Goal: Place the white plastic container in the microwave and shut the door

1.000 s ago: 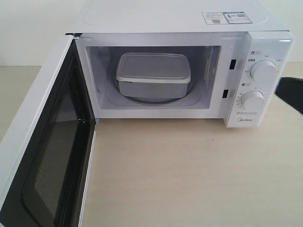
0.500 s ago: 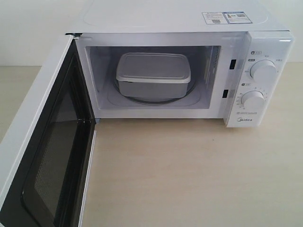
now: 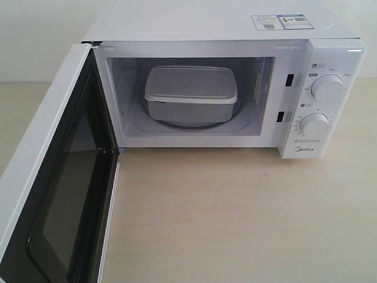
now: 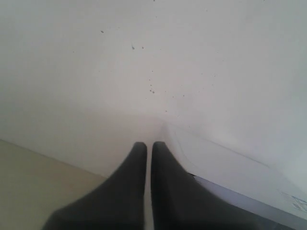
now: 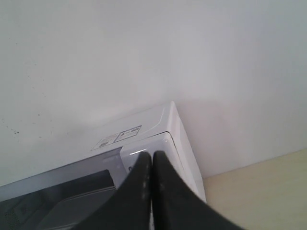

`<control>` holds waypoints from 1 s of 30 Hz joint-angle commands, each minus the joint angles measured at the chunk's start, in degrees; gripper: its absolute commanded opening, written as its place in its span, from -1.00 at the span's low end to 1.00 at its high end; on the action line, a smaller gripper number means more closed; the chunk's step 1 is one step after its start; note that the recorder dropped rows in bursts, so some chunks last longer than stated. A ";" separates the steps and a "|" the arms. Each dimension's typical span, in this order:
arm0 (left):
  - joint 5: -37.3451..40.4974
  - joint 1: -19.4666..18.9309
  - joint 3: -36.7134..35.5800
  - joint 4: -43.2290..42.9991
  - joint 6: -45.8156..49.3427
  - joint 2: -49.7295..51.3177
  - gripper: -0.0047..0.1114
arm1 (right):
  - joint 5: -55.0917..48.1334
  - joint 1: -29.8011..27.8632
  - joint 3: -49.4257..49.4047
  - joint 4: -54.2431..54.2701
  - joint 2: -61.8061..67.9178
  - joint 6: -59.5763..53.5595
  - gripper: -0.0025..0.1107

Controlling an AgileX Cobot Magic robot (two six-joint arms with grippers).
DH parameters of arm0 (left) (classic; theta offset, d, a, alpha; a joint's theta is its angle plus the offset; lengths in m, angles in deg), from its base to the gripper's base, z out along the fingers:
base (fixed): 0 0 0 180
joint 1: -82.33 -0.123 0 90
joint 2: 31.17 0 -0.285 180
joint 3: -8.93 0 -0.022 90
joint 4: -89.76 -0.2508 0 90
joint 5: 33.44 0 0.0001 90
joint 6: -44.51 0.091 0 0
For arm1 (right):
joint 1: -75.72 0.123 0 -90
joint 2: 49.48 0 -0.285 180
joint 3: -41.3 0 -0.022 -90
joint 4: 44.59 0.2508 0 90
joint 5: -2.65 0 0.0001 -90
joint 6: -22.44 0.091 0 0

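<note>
White plastic container (image 3: 190,93) sits inside the microwave (image 3: 218,20), long axis running left to right; placement judged complete. Door (image 3: 41,177) stands wide open, swung out to the near left; closing it judged to fall to the left gripper (image 4: 149,146), on that side. Left gripper and right gripper (image 5: 152,155) both show jaws pressed together, empty; neither appears in the exterior view.

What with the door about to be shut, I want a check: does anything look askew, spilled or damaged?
Nothing stands out. The white plastic container sits level, lid on, inside the microwave. The door hangs wide open, undamaged as far as shows, and the table in front shows no spill.
</note>
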 commanded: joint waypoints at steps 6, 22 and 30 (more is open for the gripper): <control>0.24 0.45 0.25 -0.02 0.27 0.12 -0.84 | -9.83 -0.33 -0.36 -51.65 -0.30 34.09 -0.96; 0.24 0.45 0.25 -0.02 0.27 0.12 -0.84 | -19.29 -0.33 -7.96 -90.53 -0.30 72.74 -0.96; 0.24 0.45 0.25 -0.02 0.27 0.12 -0.84 | -19.41 -0.33 -7.96 -90.55 -0.30 72.74 -0.96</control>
